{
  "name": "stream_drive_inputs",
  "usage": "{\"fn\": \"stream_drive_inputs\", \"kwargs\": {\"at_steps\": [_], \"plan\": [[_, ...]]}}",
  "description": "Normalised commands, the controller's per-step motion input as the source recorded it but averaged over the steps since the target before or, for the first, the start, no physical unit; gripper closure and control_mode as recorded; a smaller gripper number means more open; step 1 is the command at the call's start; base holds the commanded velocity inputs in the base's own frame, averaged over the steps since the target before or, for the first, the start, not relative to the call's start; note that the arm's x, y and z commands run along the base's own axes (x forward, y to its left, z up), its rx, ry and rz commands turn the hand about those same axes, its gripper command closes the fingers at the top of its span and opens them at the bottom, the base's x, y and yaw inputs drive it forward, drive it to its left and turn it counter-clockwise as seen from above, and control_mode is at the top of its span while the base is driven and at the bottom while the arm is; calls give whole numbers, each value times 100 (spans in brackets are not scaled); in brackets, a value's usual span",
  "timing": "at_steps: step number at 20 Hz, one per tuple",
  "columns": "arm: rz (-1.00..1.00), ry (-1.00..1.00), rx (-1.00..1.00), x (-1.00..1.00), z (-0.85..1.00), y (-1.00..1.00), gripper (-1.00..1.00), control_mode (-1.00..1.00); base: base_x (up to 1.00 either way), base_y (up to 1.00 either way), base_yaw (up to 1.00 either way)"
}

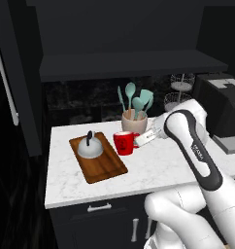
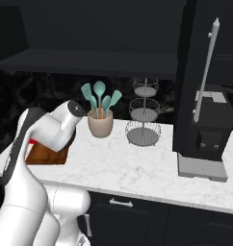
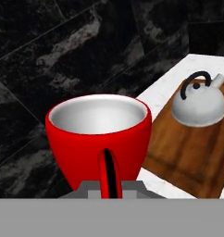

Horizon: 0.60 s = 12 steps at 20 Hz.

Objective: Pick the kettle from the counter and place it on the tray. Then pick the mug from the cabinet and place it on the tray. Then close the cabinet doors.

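Note:
The red mug point(image 1: 123, 142) with its white inside point(image 3: 99, 115) is upright, and my gripper point(image 1: 139, 140) is shut on its side handle point(image 3: 108, 169). It hangs just off the right edge of the brown wooden tray point(image 1: 106, 168), in front of the beige crock. The silver kettle point(image 1: 90, 147) with its black handle stands on the tray's far half; in the hand view the kettle point(image 3: 199, 105) and tray point(image 3: 188, 155) lie to the mug's right. Both black cabinet doors point(image 1: 12, 73) point(image 2: 193, 72) stand open above the marble counter point(image 1: 158, 170).
A beige utensil crock point(image 1: 134, 121) with teal tools stands right behind the mug. A tiered wire basket stand point(image 2: 143, 120) and a dark coffee machine point(image 2: 210, 134) occupy the counter's right. The dark cabinet shelf point(image 1: 129, 63) runs overhead.

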Motion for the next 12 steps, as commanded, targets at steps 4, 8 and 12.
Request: {"fn": "stream_drive_inputs", "kwargs": {"at_steps": [4,8,12], "plan": [[9,0,-6,22,-51,6,100,-100,0,0,0],[10,-5,-8,18,-48,13,100,-100,0,0,0],[8,-17,-5,11,-46,10,100,-100,0,0,0]]}}
